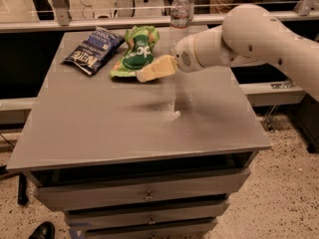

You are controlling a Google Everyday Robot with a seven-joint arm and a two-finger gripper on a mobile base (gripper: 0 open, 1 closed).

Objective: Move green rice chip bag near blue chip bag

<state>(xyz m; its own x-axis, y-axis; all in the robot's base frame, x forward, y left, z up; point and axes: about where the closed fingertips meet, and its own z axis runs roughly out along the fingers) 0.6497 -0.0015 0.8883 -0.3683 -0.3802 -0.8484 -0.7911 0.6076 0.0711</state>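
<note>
Task looks nearly done: green rice chip bag (137, 54) lies on the worktop (124, 128) at its far left part, just beside the blue chip bag (92, 49), which is to its left, edges close to touching. What's left, prob., is only pulling clear. The gripper (155, 68) sits at the green bag's lower right corner, seemingly touching it. Can't tell if the jaws are clamped on the bag or apart, as they read as one tan wedge from here. The arm comes in from the right, forearm approx. level over the worktop's far half, wrist pointing left twd the bags. A water bottle (179, 9) stands behind, apart from both.
</note>
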